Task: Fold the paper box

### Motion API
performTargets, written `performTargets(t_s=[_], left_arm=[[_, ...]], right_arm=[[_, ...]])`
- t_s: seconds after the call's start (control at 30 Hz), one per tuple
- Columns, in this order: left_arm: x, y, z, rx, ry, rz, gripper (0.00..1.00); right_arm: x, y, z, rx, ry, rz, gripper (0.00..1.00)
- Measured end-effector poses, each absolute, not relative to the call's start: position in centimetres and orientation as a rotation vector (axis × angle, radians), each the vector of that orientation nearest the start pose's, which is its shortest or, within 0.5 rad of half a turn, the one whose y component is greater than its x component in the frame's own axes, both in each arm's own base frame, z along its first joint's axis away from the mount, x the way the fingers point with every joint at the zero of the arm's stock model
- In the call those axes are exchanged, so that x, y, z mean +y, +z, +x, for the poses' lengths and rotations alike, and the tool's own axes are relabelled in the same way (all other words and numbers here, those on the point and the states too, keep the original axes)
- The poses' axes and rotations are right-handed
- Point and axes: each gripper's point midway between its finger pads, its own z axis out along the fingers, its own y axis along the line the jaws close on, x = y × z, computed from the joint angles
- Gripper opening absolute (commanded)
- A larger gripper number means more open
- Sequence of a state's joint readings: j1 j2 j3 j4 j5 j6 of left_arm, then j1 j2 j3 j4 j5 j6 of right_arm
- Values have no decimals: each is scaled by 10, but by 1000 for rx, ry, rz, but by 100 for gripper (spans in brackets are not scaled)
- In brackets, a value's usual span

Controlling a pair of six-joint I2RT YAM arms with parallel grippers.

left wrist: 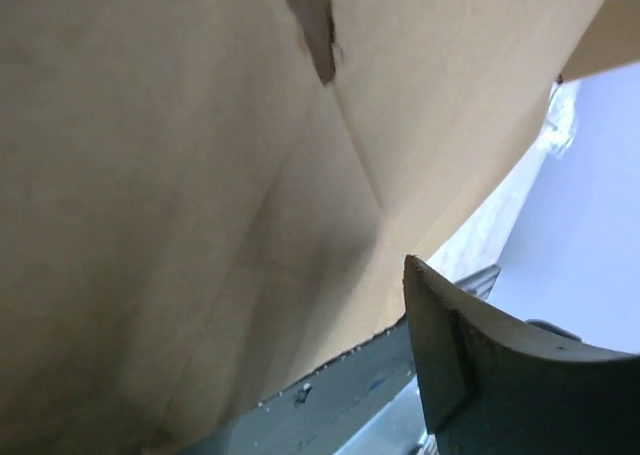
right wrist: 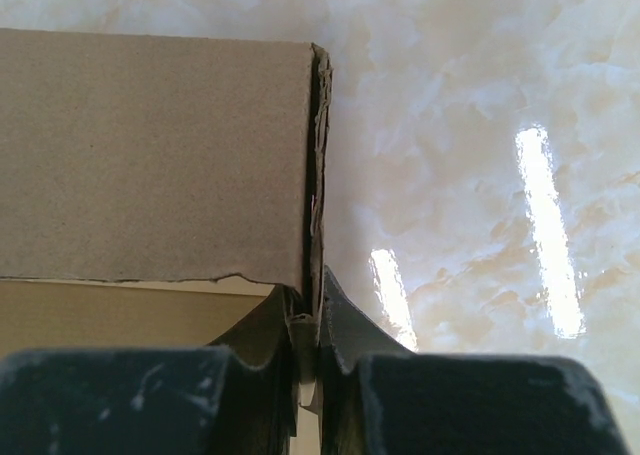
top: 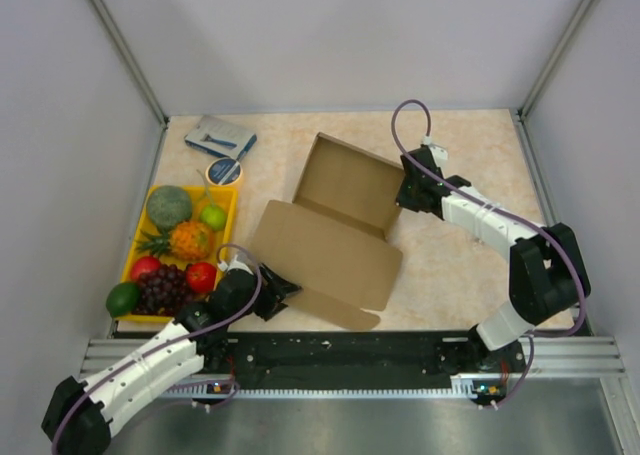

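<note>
Along the left edge of the worktop (top: 460,265), a yellow tray (top: 230,200) is holding fruit (top: 185,240), with a blue-grey packet (top: 222,135) and a round tin (top: 223,171) lying behind it. Next, the left jaws are standing spread at the near-left corner of the paper box (top: 335,230), one finger (left wrist: 480,375) showing below the cardboard, the other hidden. Mid-worktop, the paper box is lying half-open, far wall raised. Rightmost, the right jaws are pinching that wall's end edge.

shows only one finger (left wrist: 490,365) of the left gripper (top: 283,292), at 5 o'clock in its wrist view; loses the blurred paper box (left wrist: 180,195) past 9 and 12 o'clock.
</note>
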State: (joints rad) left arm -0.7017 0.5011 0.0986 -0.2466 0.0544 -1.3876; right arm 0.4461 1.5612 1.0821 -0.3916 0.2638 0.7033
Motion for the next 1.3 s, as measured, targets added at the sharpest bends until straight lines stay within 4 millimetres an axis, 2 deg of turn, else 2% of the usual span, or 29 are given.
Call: performTargets(t_s=[0.03, 0.07, 0.13, 0.17, 0.23, 0.27, 0.33, 0.37, 0.47, 0.53, 0.6, 0.67, 0.8, 0.87, 0.9, 0.97, 1.07, 1.13, 1.2, 1.3], left_arm=[[-185, 41, 145, 2351, -1100, -813, 47], [-185, 40, 147, 2344, -1094, -822, 34], [-182, 37, 149, 2336, -1069, -813, 24], [-182, 39, 151, 2326, -1069, -807, 12], [-182, 52, 156, 2303, -1061, -768, 0], [-181, 62, 159, 2286, -1051, -745, 0], [-178, 84, 165, 2255, -1017, -707, 0], [-177, 98, 168, 2242, -1002, -675, 0], [-173, 147, 169, 2233, -955, -575, 2], [-168, 176, 168, 2247, -904, -520, 14], [-161, 206, 169, 2262, -827, -469, 19], [-154, 227, 170, 2276, -758, -445, 17], [-139, 252, 169, 2355, -624, -389, 8], [-130, 256, 172, 2403, -542, -373, 0], [-128, 256, 175, 2425, -511, -370, 0], [-121, 250, 179, 2480, -438, -355, 0], [-116, 232, 178, 2576, -369, -337, 0], [-115, 220, 173, 2617, -360, -329, 0], [-112, 213, 167, 2634, -360, -326, 0], [-110, 214, 164, 2626, -368, -305, 0]], right_arm=[[155, 106, 369, 2377, 214, 424, 0], [156, 105, 368, 2379, 217, 424, 0], [157, 105, 367, 2384, 227, 427, 0], [158, 105, 367, 2388, 234, 426, 0], [159, 104, 365, 2397, 243, 424, 5], [159, 103, 364, 2401, 245, 424, 21], [160, 103, 363, 2410, 260, 426, 43], [161, 102, 362, 2424, 272, 410, 62], [166, 100, 349, 2469, 293, 307, 79], [167, 105, 337, 2493, 310, 224, 83], [164, 119, 321, 2493, 332, 130, 94], [162, 144, 306, 2450, 379, 53, 99], [154, 202, 282, 2301, 456, -39, 99], [147, 215, 275, 2272, 460, -39, 99], [141, 217, 274, 2273, 452, -25, 99], [120, 212, 279, 2289, 408, 57, 99], [75, 191, 292, 2343, 279, 251, 99], [41, 168, 297, 2389, 167, 413, 99], [17, 146, 298, 2433, 67, 527, 99], [-9, 111, 297, 2508, -32, 666, 99]])
